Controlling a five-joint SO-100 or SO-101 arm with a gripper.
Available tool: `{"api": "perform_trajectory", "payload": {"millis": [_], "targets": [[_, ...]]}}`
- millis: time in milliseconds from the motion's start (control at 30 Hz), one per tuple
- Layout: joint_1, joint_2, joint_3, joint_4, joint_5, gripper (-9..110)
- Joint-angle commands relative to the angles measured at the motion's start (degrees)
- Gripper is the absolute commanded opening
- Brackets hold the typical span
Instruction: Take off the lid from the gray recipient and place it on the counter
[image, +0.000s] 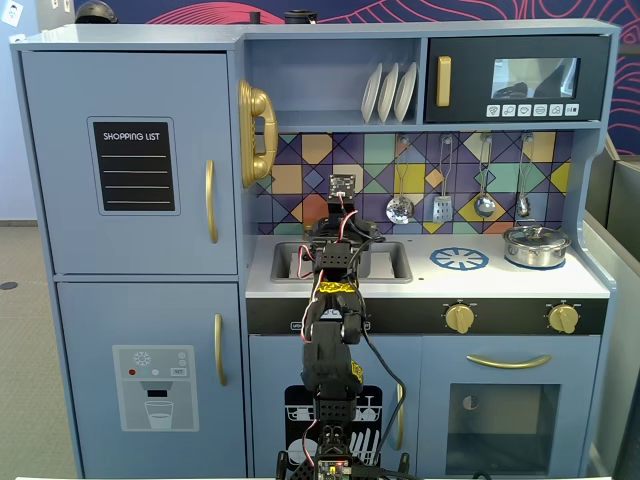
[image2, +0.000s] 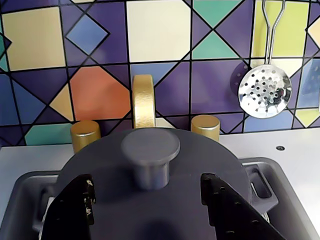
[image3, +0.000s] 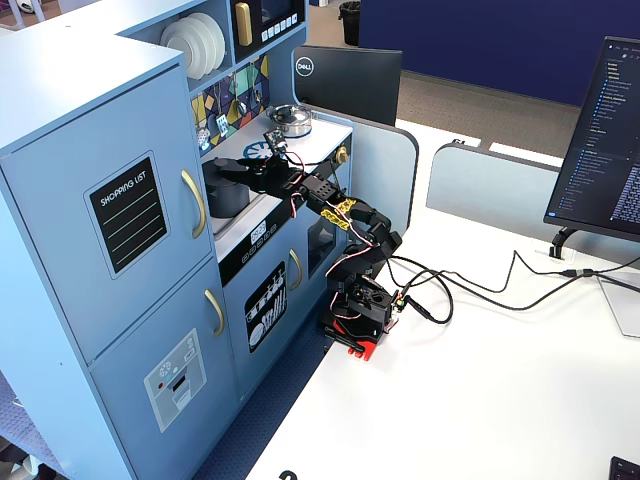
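The lid (image2: 105, 170) is a matte dark gray disc with a centre knob (image2: 150, 146). It sits on the gray recipient (image3: 228, 197), which stands in the recessed sink (image2: 20, 192) of the white counter (image: 500, 282). My gripper (image2: 146, 181) is open just above the lid, with one black finger (image2: 75, 205) left of the knob and the other (image2: 225, 202) right of it, neither touching it. In a fixed view the gripper (image3: 240, 167) hovers over the pot. The pot body is hidden under the lid in the wrist view.
A gold faucet (image2: 143, 102) with two gold taps (image2: 85, 134) stands right behind the pot. A skimmer (image2: 264, 91) hangs on the tiled wall. The shiny silver pot (image: 536, 245) sits at the counter's right, beside the blue burner print (image: 459, 259).
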Motion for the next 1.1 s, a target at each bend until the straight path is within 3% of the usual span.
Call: {"api": "perform_trajectory", "payload": {"millis": [0, 467, 733, 1067], "targets": [[-0.7, -2.81, -5.19, -3.08, 0.44, 18], [-2.11, -14.15, -10.55, -8.61, 0.26, 15], [-2.9, -15.21, -11.43, -8.96, -0.79, 0], [-3.34, -13.36, -16.79, -9.67, -2.02, 0]]}}
